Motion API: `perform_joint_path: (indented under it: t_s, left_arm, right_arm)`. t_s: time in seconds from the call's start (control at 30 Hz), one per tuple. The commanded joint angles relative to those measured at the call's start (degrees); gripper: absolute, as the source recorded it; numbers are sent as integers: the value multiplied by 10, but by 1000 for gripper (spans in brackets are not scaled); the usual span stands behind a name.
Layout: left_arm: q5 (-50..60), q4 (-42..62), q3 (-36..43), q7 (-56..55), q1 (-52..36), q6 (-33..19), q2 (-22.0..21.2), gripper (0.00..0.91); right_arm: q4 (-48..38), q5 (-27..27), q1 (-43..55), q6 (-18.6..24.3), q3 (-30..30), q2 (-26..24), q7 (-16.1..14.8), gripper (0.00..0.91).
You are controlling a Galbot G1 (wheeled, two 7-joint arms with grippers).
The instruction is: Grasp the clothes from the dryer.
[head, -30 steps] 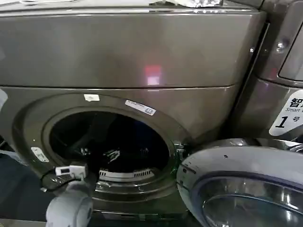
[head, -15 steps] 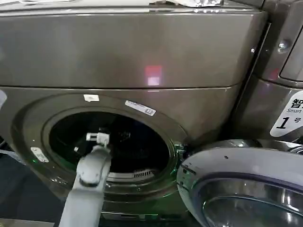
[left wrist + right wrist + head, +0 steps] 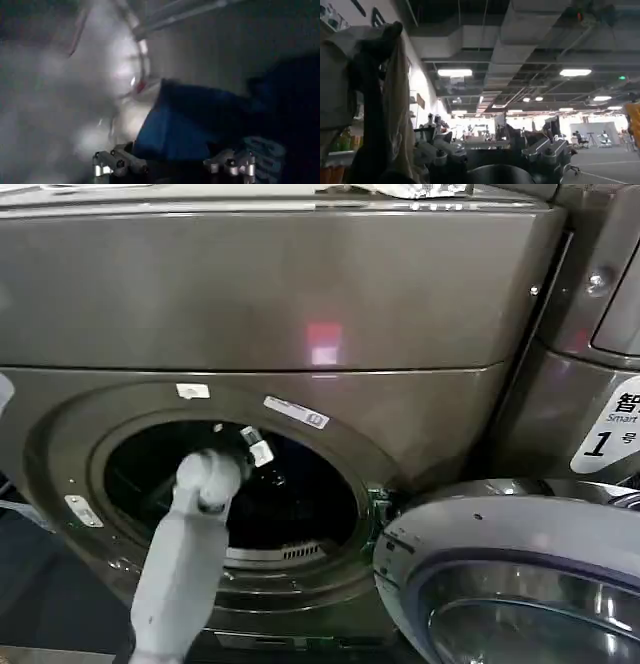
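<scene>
Clothes (image 3: pixel 192 125), a dark navy-blue bundle with pale lettering on one fold, lie inside the drum of the dryer (image 3: pixel 280 294), just ahead of the left gripper (image 3: pixel 175 167). In the left wrist view its two fingers (image 3: pixel 112 162) stand wide apart, with the blue fabric lying in the gap between them; whether the fabric touches them cannot be told. Beyond the bundle the pale drum wall (image 3: pixel 65 100) curves away, with a bright ring-shaped edge at the back.

From the head view, the left arm (image 3: pixel 185 554) rises from the lower edge and reaches through the round port (image 3: pixel 235 484), its wrist well within the rim. Dark open space shows on all sides of the arm inside the opening, more to the right than to the left. A white label (image 3: pixel 296 411) sits on the port's upper rim, a smaller tag (image 3: pixel 193 391) beside it, another sticker (image 3: pixel 84 510) on the left of the ring. A small red light (image 3: pixel 323 344) glows on the bronze-grey front panel above.

The door (image 3: pixel 510 574) hangs open to the right, its glass bowl facing out toward the camera and its edge close to the port's right rim. Beside it stands a neighbouring machine (image 3: pixel 590 334) bearing a white "1" sticker (image 3: pixel 605 429).

The right gripper (image 3: pixel 495 160) points up toward a ceiling with strip lights (image 3: pixel 455 72); its fingers are spread and hold nothing.
</scene>
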Motion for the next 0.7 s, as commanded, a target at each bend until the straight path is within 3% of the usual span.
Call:
perform_joint_path:
  t_s: [0.03,0.63,0.67,0.7]
  left_arm:
    - [-27,80,4,15,-23,-17,-9,907]
    - [-63,176,-6,7,-20,-9,-3,907]
    - [-63,178,-7,7,-20,-9,-4,899]
    - [-65,180,-7,7,-20,-10,-3,774]
  right_arm:
    - [5,-1,4,0,-3,2,0,907]
    - [17,-1,11,1,-15,14,0,907]
    - [19,-1,11,1,-17,15,0,907]
    - [20,-2,12,1,-17,14,0,907]
